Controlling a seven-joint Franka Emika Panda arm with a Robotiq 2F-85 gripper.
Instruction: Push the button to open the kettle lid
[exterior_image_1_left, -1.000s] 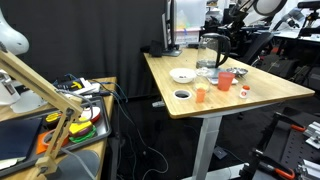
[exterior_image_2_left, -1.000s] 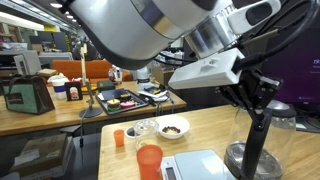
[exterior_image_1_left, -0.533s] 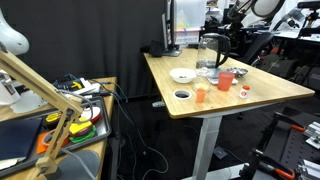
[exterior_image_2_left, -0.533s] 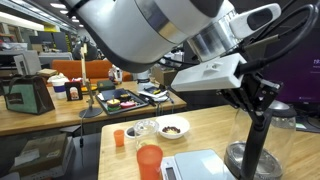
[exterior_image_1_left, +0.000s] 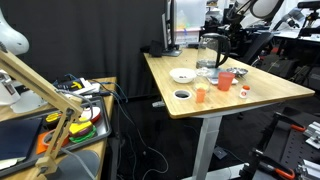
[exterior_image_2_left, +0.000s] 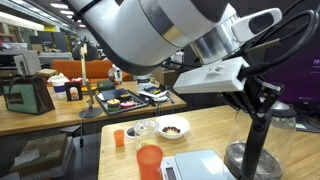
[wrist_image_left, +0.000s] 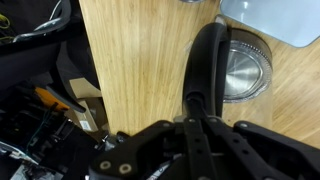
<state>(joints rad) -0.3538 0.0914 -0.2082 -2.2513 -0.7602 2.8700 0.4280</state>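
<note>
The glass kettle (exterior_image_1_left: 211, 50) stands at the back of the wooden table (exterior_image_1_left: 270, 88). It also shows in an exterior view (exterior_image_2_left: 281, 140) at the right edge. Its black handle (exterior_image_2_left: 255, 145) rises in front of the glass. My gripper (exterior_image_2_left: 256, 110) comes down from above with its fingers together, their tips at the top of the handle. In the wrist view the gripper (wrist_image_left: 197, 122) is shut right over the handle's (wrist_image_left: 207, 60) upper end, and the kettle's round metal floor (wrist_image_left: 246, 70) shows beside it. The kettle lid shows only as a black top (exterior_image_1_left: 210, 37); I cannot tell whether it is open.
A white bowl (exterior_image_1_left: 181, 75), orange cups (exterior_image_1_left: 226, 79) (exterior_image_1_left: 201, 95) and a glass stand around the kettle. Close up, an orange cup (exterior_image_2_left: 149, 160), a white scale (exterior_image_2_left: 200, 166) and a bowl (exterior_image_2_left: 173, 127) sit left of the kettle. A cluttered bench (exterior_image_1_left: 60, 110) stands beside the table.
The arm has drifted a little to the right over the handle. The kettle and the tableware have not moved.
</note>
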